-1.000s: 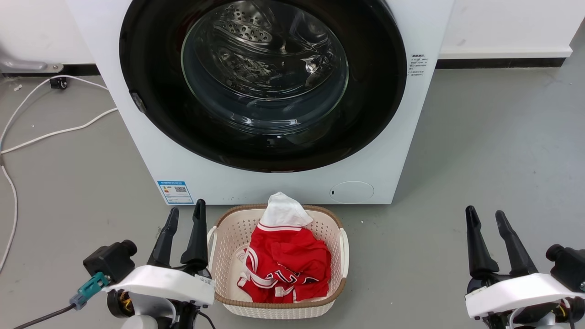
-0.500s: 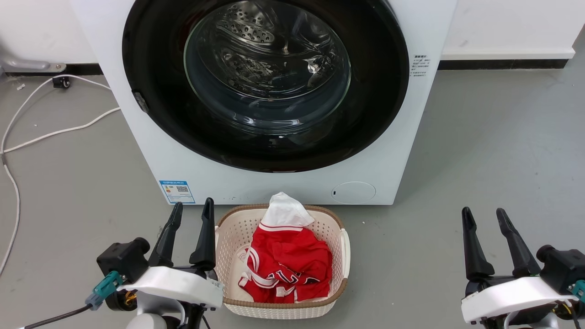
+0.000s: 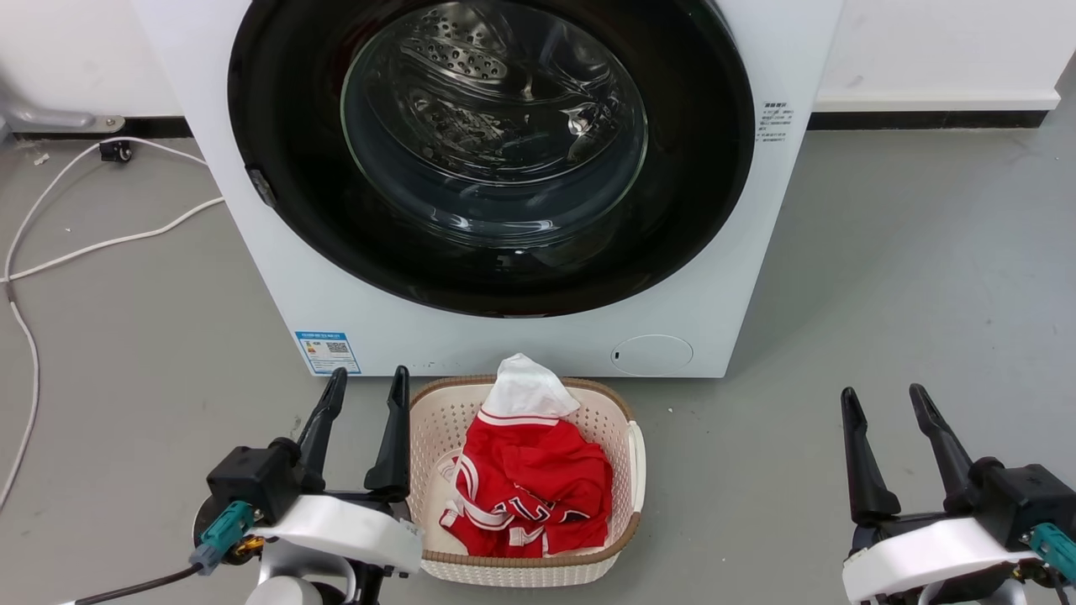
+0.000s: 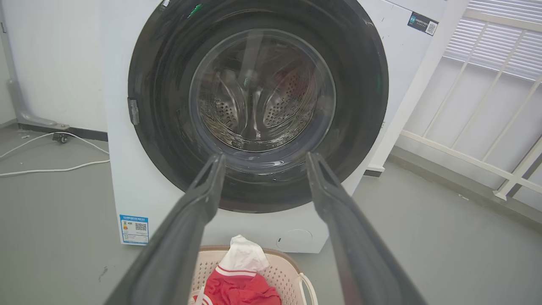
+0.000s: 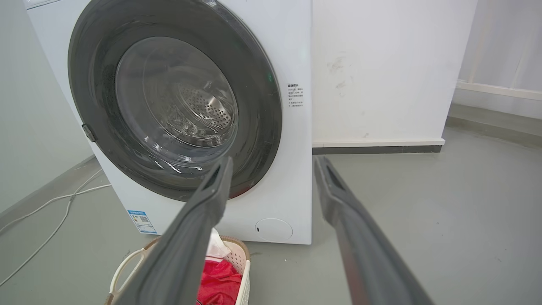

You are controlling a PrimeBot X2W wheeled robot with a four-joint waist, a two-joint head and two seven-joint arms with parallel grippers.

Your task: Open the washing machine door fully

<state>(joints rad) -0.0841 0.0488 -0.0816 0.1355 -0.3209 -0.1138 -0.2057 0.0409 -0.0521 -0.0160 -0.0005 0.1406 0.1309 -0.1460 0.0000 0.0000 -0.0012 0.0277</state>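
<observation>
Washing machine door (image 3: 492,151) sits closed, flush against the front of the white washing machine (image 3: 521,344), its glossy black ring nearly as wide as the cabinet, with clear bulging glass at its centre. A small grey tab (image 3: 261,186) shows on the door's left edge in the head view. Just before the machine, on the grey floor (image 3: 883,277), stands a cream basket (image 3: 629,437) with a red and white garment (image 3: 530,479) in it. Left gripper (image 3: 368,376) hangs just beside the basket's left rim, fingers spread and empty. Right gripper (image 3: 882,391) is well off to the basket's right, likewise spread and empty. Both are apart from the door. White cables (image 3: 109,244) trail over the floor left of the machine
</observation>
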